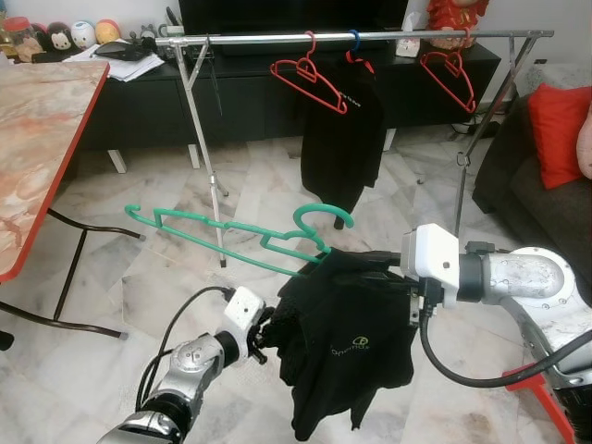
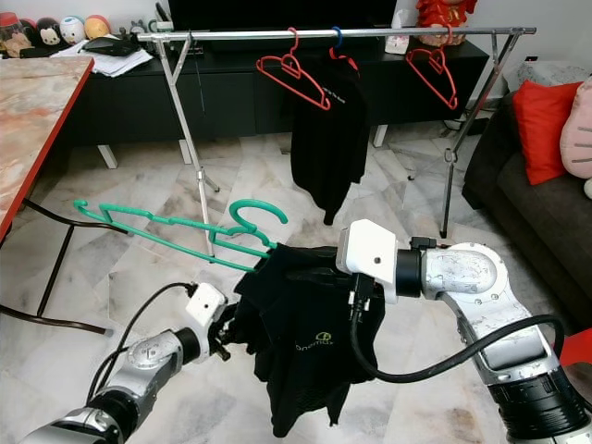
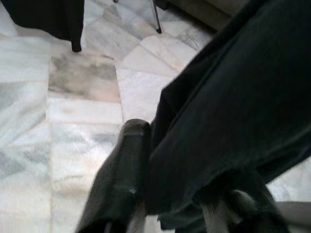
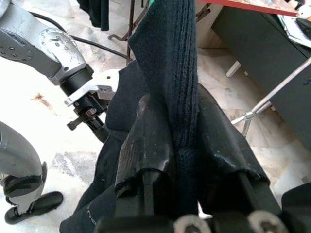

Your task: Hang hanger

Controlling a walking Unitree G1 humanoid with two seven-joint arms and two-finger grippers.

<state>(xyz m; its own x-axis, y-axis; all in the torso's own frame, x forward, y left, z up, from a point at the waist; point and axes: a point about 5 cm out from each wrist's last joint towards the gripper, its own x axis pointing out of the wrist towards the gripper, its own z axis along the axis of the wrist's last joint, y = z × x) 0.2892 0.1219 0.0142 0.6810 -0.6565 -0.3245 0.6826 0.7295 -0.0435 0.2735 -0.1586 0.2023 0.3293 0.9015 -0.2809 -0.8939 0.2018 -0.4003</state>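
A green hanger (image 1: 222,231) is held level in mid-air, its hook (image 1: 319,215) pointing up and one end tucked into a black shirt (image 1: 347,351) that droops below it. My right gripper (image 1: 375,264) is shut on the shirt's top fold; in the right wrist view both fingers (image 4: 146,141) clamp the dark cloth (image 4: 180,73). My left gripper (image 1: 268,335) is shut on the shirt's left edge, with cloth (image 3: 233,121) lying beside its finger (image 3: 121,170). The metal clothes rail (image 1: 259,39) runs across the back, well above and beyond both grippers.
On the rail hang two red hangers (image 1: 310,79) (image 1: 450,74) and a black garment (image 1: 342,139) on a blue hook. The rack's legs (image 1: 208,157) stand on the marble floor. A red-edged table (image 1: 37,139) is at the left, a sofa with a red cushion (image 1: 560,129) at the right.
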